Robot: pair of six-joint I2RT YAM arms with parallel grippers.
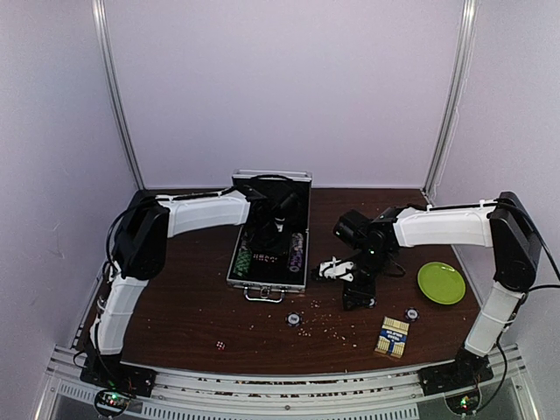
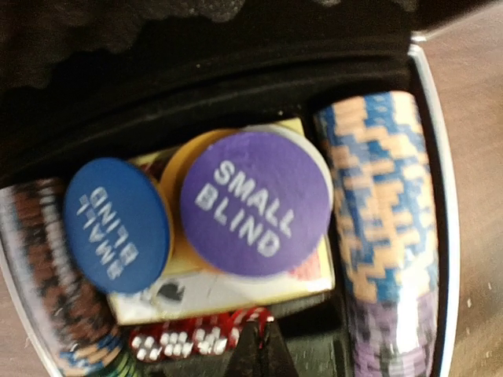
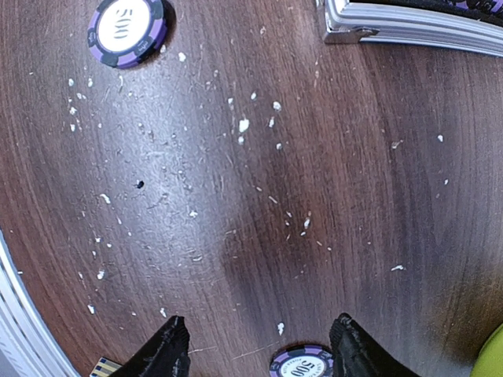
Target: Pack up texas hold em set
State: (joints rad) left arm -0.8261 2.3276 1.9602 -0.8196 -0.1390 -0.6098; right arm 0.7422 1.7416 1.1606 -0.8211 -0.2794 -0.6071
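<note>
The silver case point(image 1: 268, 262) stands open at mid-table, lid up. My left gripper point(image 1: 278, 229) reaches down into it. In the left wrist view its fingertips point(image 2: 261, 328) are pinched together on a red die at the right end of a row of red dice point(image 2: 181, 339). Above the dice lie a purple "SMALL BLIND" button point(image 2: 255, 203) and a blue button point(image 2: 118, 224) on a card pack, with chip rows point(image 2: 385, 236) on both sides. My right gripper point(image 3: 263, 349) is open low over the table, with a purple 500 chip point(image 3: 302, 365) between its fingers. The yellow-blue card box point(image 1: 393, 337) lies at front right.
A second purple chip point(image 3: 126, 30) lies on the wood in front of the case point(image 3: 409, 23). One tiny red die sits near the front left. The lime-green plate point(image 1: 440, 283) is at the right. White crumbs are scattered over the table.
</note>
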